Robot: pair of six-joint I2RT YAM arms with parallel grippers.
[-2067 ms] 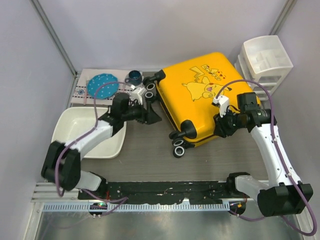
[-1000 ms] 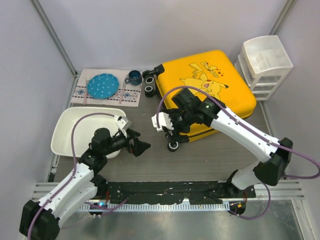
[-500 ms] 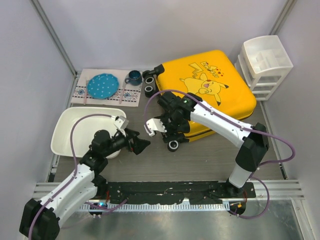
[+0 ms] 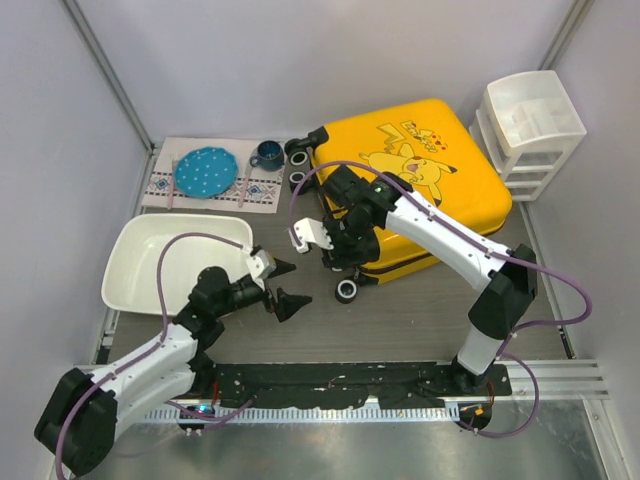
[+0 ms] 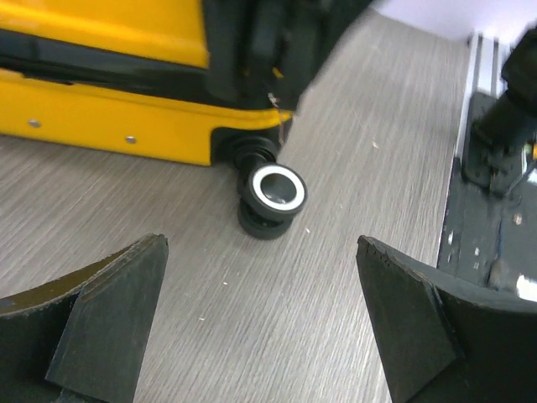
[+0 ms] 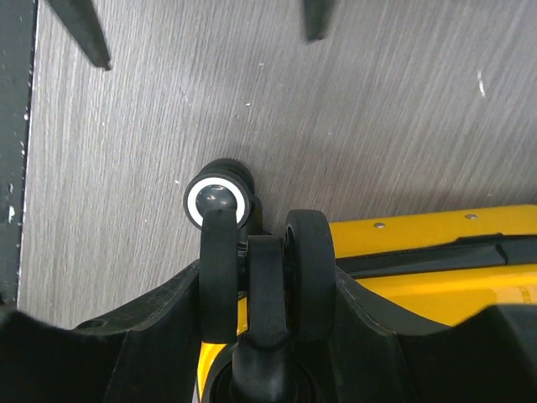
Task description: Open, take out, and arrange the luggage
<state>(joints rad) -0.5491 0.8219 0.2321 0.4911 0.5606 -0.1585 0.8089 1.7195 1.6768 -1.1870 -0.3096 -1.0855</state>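
The luggage [image 4: 450, 130] is a yellow hard-shell suitcase lying flat and zipped at the back right, cartoon print up. My right gripper [image 4: 340, 252] reaches over its near-left corner. In the right wrist view my right gripper [image 6: 267, 273] is shut on the upper twin black wheel [image 6: 256, 277], a finger pressed against each side. The lower wheel [image 6: 218, 197] with a white ring rests on the table. My left gripper [image 4: 290, 286] hovers open just left of that corner. In the left wrist view my left gripper [image 5: 260, 243] has nothing between its fingers, and the white-ringed wheel [image 5: 270, 191] lies just ahead.
A white tray [image 4: 170, 255] sits at the left, close behind my left arm. A placemat with a blue plate [image 4: 205, 170] and a blue cup [image 4: 268, 153] lies at the back left. A white drawer unit [image 4: 525, 125] stands at the back right. A black rail [image 4: 340, 380] runs along the near edge.
My right gripper has come in over the near-left corner wheel and its jaws are now shut on it, wider than before. My left gripper has moved towards the near edge and opened wider.
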